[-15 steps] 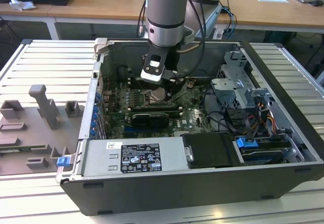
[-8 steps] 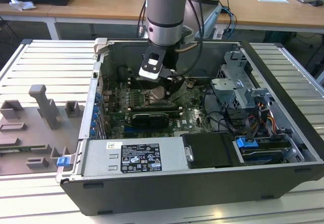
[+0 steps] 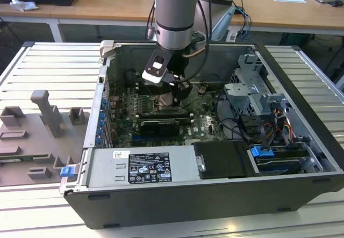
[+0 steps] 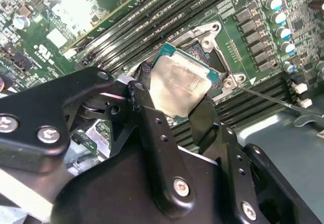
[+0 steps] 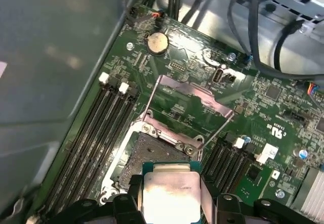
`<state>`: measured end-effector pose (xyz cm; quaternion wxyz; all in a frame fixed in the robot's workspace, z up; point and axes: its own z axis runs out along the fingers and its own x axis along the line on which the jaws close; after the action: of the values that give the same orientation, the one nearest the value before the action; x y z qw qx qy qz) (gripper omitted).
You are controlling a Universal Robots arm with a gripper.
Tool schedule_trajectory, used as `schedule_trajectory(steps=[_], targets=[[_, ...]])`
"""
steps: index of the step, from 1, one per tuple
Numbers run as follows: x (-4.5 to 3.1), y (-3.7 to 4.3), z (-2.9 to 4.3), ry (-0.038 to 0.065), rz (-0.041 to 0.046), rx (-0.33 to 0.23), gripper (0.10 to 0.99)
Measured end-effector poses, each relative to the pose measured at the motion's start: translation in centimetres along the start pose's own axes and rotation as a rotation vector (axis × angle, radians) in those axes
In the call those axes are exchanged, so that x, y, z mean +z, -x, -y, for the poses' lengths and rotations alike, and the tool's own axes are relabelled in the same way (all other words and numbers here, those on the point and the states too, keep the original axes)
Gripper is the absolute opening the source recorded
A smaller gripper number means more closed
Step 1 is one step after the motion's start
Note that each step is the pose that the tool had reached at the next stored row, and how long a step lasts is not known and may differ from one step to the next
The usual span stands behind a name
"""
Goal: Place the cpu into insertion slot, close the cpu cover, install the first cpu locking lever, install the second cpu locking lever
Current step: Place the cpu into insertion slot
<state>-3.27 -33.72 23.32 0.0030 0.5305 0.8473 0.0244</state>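
In both wrist views the gripper (image 4: 174, 90) has its fingers (image 4: 147, 107) clamped on two opposite edges of the cpu (image 4: 182, 82), holding it over the near edge of the insertion slot (image 5: 144, 155), whose dark bed lies uncovered. Just beyond the slot the cpu cover (image 5: 195, 93) stands swung open, the green circuit board (image 5: 197, 47) showing through its window. In the exterior view the arm (image 3: 174, 12) reaches down into an open computer case (image 3: 301, 87) lying on a slatted table (image 3: 48, 60).

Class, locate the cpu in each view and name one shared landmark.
Exterior view: too small to tell, beneath the pincer.
Second wrist view: cpu in the pincer, by the insertion slot.
First wrist view: cpu beside the insertion slot.
Landmark: insertion slot's silver rim, both wrist views.
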Motion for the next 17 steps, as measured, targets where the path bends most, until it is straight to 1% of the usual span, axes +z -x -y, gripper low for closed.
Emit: schedule_trajectory(steps=[3, 5, 10, 17], targets=[[0.06, -0.56, -0.29, -0.004, -0.0016, 0.0, 0.541], [0.13, -0.81, -0.48, -0.006, -0.0012, 0.004, 0.541], [0.34, -0.83, -0.49, -0.009, 0.0, 0.084, 0.541], [0.56, -0.9, -0.53, -0.012, 0.0016, 0.178, 0.541]])
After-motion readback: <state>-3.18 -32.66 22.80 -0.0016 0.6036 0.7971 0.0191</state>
